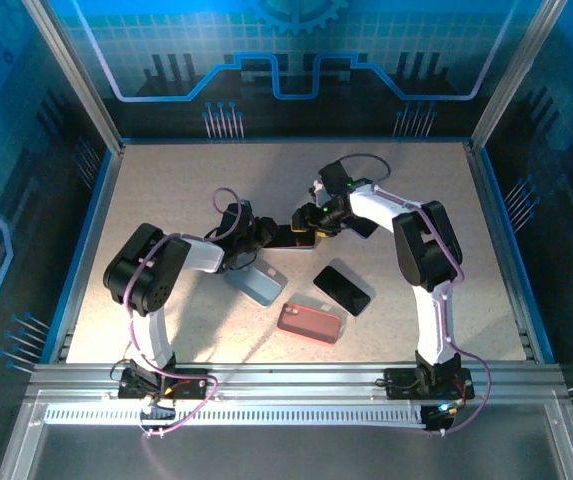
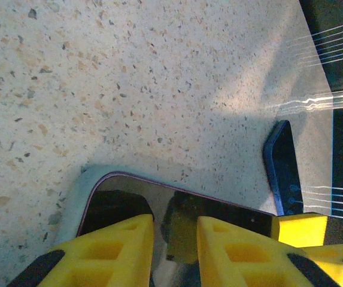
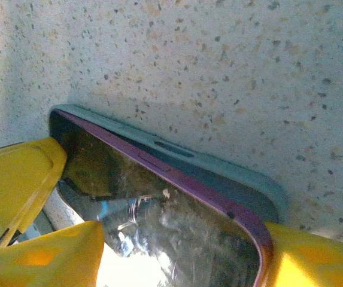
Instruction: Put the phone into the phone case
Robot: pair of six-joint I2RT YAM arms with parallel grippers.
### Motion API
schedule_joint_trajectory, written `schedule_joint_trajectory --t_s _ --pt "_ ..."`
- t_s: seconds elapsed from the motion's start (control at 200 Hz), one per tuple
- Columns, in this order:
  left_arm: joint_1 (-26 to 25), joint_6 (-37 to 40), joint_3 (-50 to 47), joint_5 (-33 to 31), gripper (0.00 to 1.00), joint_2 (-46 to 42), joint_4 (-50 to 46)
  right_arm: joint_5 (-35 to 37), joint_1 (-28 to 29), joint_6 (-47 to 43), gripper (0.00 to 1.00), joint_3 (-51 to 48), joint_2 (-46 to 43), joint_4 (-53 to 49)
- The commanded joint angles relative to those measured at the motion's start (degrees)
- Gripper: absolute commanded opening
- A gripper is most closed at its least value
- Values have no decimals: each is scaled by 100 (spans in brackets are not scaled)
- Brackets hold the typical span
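A purple-rimmed phone (image 1: 296, 238) (image 3: 177, 209) lies screen up in a pale grey-blue phone case (image 3: 225, 173) (image 2: 74, 200) at mid-table. In the right wrist view its long edge stands slightly proud of the case wall. My left gripper (image 1: 264, 237) (image 2: 175, 224) is over the screen at one end, its yellow fingertips a narrow gap apart with nothing between them. From the other end my right gripper (image 1: 314, 222) (image 3: 180, 239) straddles the phone, open; one finger (image 3: 306, 257) is against the phone's corner.
A light blue case (image 1: 256, 284), a black phone (image 1: 343, 289) and a red case (image 1: 311, 322) lie loose in front of the grippers. A dark slab with a blue rim (image 2: 282, 167) lies just right of the cased phone. Blue walls ring the table.
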Motion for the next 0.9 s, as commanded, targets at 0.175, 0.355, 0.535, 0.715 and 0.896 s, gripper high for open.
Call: schedule_joint_trajectory --t_s 0.175,0.355,0.535,0.715,0.896 --pt "39 17 -169 23 26 177 -260 238 47 -239 70 -118 -592 -446" --pt "37 109 -73 48 26 164 -446 233 35 -339 78 -697 -1062 -114" --pt "41 251 52 84 26 74 -670 239 -21 -368 62 -1244 -1349 201" --pt "43 351 239 60 26 23 -978 35 -157 -262 14 -1709 -1476 676" --pt "35 354 326 39 26 25 -1164 -138 -206 -245 0 -1773 -1364 815"
